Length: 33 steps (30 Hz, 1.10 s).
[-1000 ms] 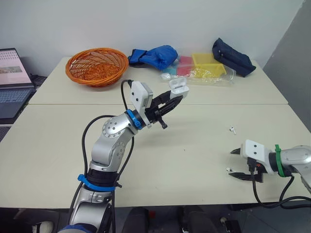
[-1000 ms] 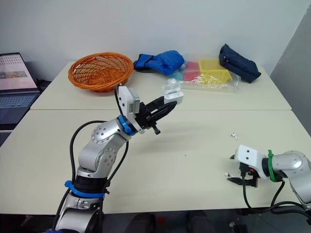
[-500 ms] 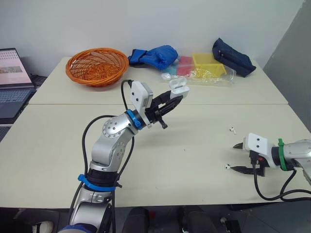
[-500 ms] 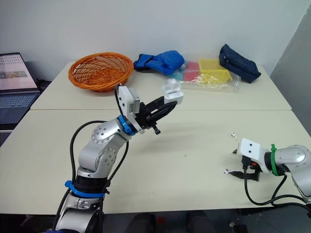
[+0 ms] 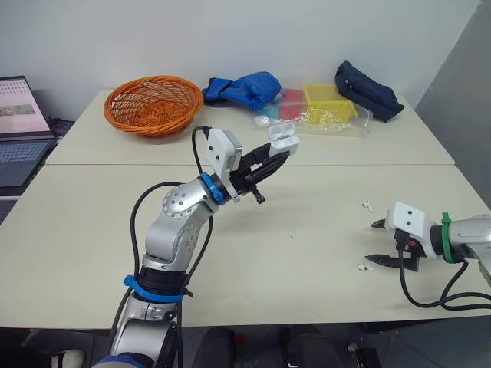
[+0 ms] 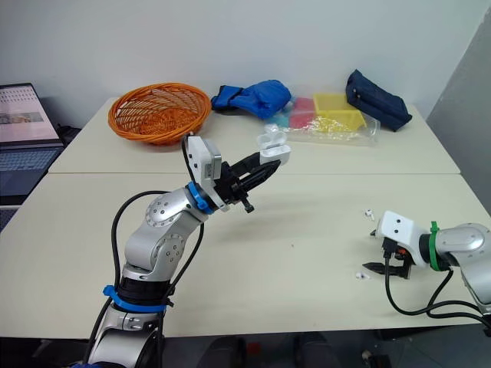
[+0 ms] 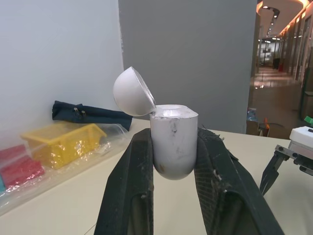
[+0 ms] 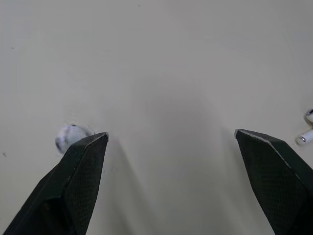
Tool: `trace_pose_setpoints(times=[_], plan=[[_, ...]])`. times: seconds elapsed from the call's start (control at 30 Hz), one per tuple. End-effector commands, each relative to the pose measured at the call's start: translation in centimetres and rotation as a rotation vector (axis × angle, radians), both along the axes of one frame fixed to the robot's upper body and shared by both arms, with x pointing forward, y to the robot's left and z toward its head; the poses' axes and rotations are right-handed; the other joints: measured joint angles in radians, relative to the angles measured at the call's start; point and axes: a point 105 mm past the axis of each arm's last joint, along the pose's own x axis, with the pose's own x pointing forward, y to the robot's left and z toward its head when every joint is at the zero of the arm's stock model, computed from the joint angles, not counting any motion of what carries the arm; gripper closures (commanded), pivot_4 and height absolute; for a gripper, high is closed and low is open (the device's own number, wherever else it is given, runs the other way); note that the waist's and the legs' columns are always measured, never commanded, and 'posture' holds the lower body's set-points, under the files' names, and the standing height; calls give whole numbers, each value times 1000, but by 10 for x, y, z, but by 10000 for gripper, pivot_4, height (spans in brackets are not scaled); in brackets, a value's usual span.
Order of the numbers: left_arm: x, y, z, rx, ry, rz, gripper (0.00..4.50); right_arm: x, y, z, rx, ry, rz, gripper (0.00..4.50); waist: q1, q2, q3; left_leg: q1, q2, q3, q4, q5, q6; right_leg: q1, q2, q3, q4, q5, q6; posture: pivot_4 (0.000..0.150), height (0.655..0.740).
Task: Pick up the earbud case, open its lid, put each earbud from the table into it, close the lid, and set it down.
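My left gripper (image 5: 279, 150) is raised above the table's middle, shut on the white earbud case (image 5: 282, 139). The case (image 7: 173, 142) sits upright between the fingers (image 7: 129, 196) with its lid (image 7: 133, 91) flipped open. At the right, my right gripper (image 5: 370, 243) hovers low over the table, open and holding nothing. One white earbud (image 5: 360, 267) lies just outside its nearer fingertip; in the right wrist view this earbud (image 8: 68, 137) touches or nearly touches that finger (image 8: 78, 181). The second earbud (image 5: 367, 205) lies a little beyond the far fingertip, also seen as the earbud (image 8: 307, 132) near the other finger.
Along the far table stand an orange basket (image 5: 149, 103), a blue cloth bundle (image 5: 245, 88), a clear bag with yellow and red boxes (image 5: 322, 107) and a dark blue pouch (image 5: 368, 90). A laptop (image 5: 15, 130) sits at far left. A seam runs between the two tables.
My right gripper has drifted slightly right and farther from the front edge, still open beside the nearer earbud. The left arm and case have not moved.
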Motion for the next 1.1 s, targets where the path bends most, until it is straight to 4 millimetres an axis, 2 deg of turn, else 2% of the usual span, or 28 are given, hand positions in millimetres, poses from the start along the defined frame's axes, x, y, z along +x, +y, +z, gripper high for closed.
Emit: trace_pose_setpoints(times=[0.03, 0.23, 0.43, 0.83, 1.1], plan=[[-7, -2, 12, -14, -51, -15, 37489, -9, -2, 16, -5, -7, 49, 1679, 1, 0, 0, 0, 0, 0, 0, 0, 0, 0, 0, 0, 0, 0, 0, 1500, 7400], [-7, -2, 12, -16, -50, -15, 37489, -26, 7, 9, -20, 40, 125, 1679, 2, 0, 0, 0, 0, 0, 0, 0, 0, 0, 0, 0, 0, 0, 0, 1500, 7400], [-8, -1, 12, -11, -51, -13, 37489, -35, 14, -1, -14, 44, 136, 1679, 2, 0, 0, 1, 0, 0, 0, 0, 0, 1, 0, 0, 0, 0, 0, 1500, 7400], [-6, -1, 13, -7, -54, -14, 37489, -19, 17, -13, -30, -26, 113, 1679, 2, 0, 0, 1, 0, 0, 0, 0, 0, 1, 0, 0, 0, 0, 0, 1500, 7400], [-7, -1, 13, -12, -53, -14, 37489, -11, 13, -2, -25, -47, 106, 1679, 2, 0, 0, 1, 0, 0, 0, 0, 0, 1, 0, 0, 0, 0, 0, 1500, 7400]])
